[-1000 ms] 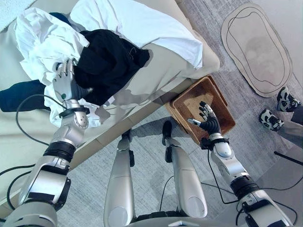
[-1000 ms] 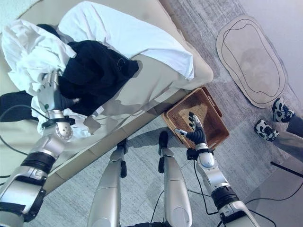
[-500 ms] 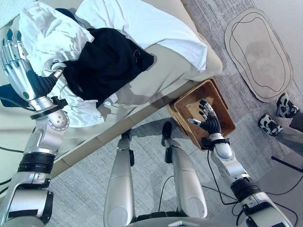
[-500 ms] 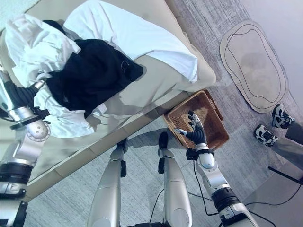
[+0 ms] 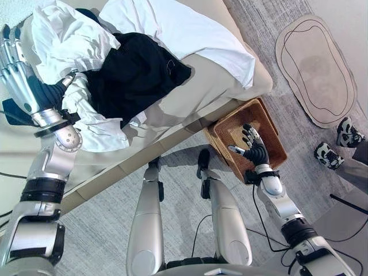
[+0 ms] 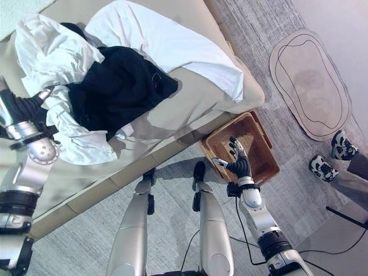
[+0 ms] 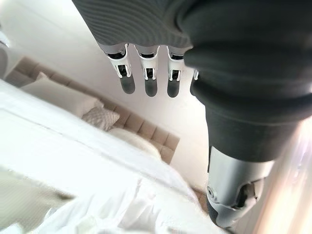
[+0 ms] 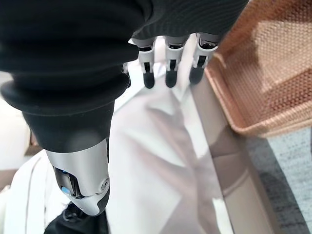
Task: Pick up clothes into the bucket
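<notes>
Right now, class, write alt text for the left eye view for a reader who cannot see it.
A pile of white clothes and a black garment lies on a beige bed. The robot's left hand is raised open beside the pile. Its right hand is open over a woven basket on the floor.

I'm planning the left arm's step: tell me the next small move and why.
Probably lower the left hand back onto the crumpled white garment and close on it. The hand is raised beside the pile with straight fingers, holding nothing, and the black garment and the white one lie on the bed, while the brown woven basket on the floor holds no clothes.
</notes>
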